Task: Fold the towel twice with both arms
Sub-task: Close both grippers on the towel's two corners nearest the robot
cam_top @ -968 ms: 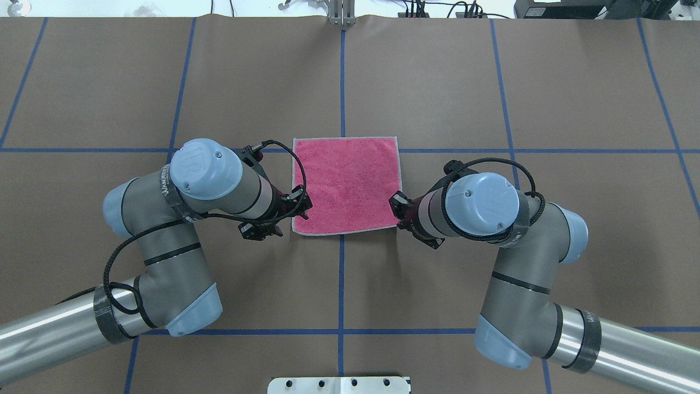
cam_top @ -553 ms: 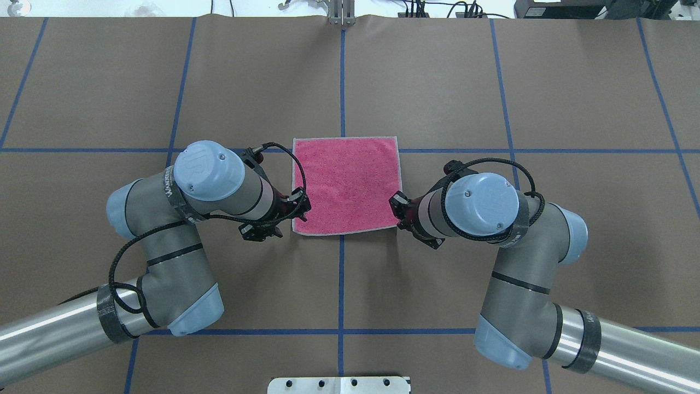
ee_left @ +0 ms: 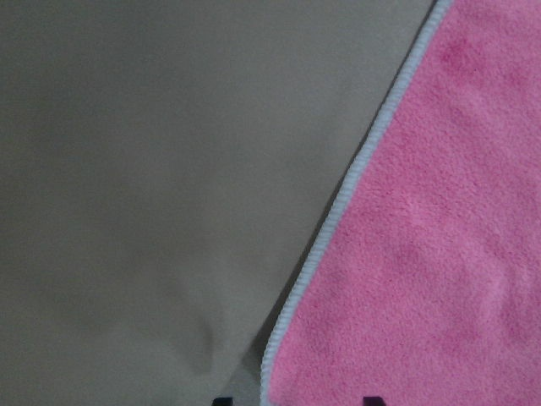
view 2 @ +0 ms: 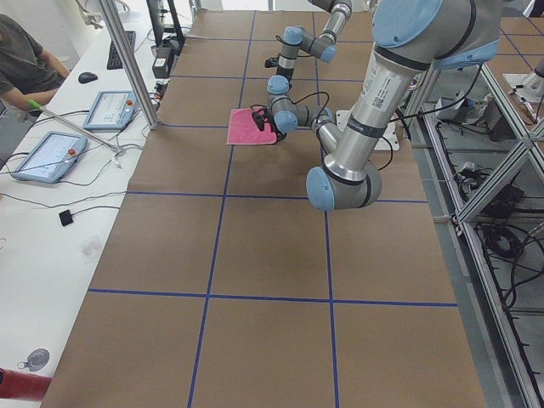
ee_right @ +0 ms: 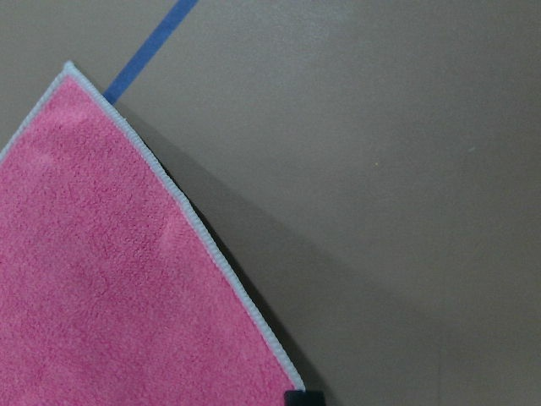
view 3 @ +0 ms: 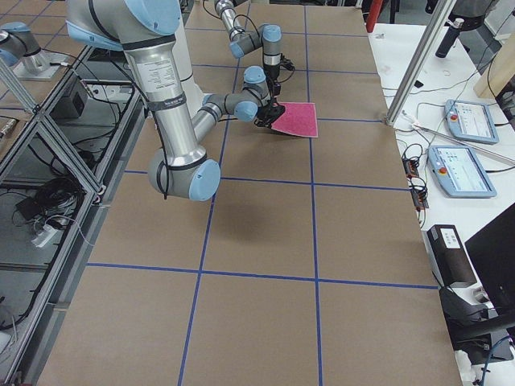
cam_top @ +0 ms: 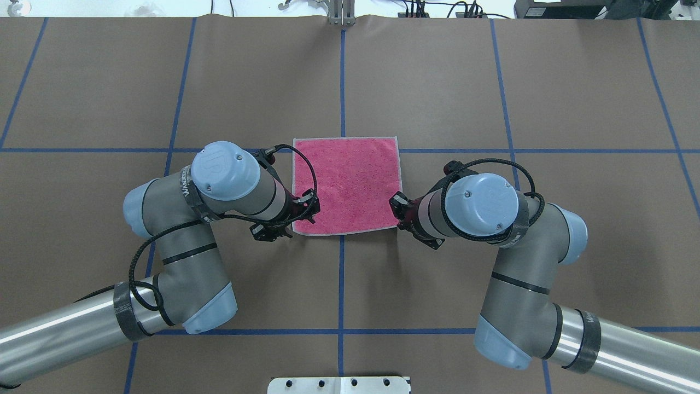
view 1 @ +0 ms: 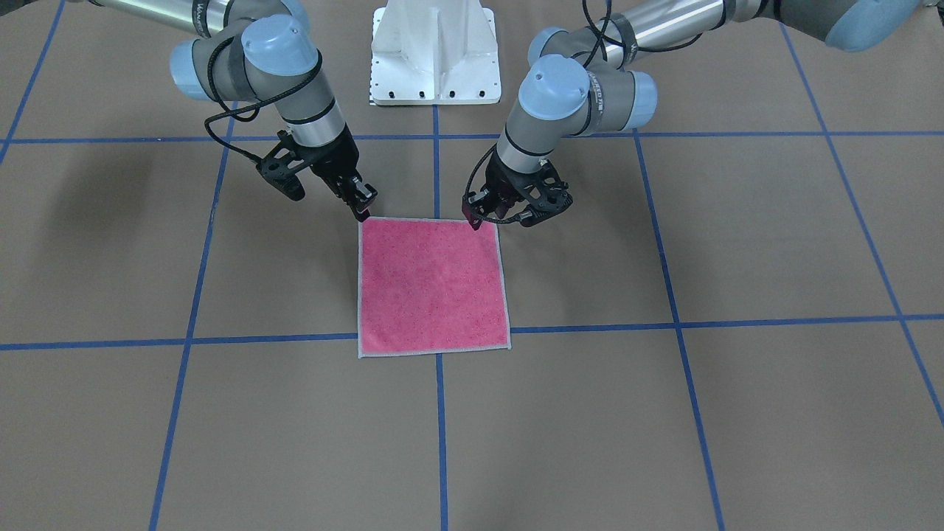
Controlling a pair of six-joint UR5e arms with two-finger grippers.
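Towel (cam_top: pixel 347 186) flat, pink up; left fingers (view 1: pixel 473 218) spread astride corner; right fingers shut.

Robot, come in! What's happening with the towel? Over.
Left tool open at a robot-side corner of the towel. Right tool at the other, grip unclear. Cloth flat, pink up, unfolded. Nothing blocking.

Right gripper (view 1: pixel 363 212) jaws cropped in wrist view; grip unclear.

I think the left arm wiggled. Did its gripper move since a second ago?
Yes. In the overhead view the left gripper slid rightward toward the towel, which stayed put, reaching its near left corner.
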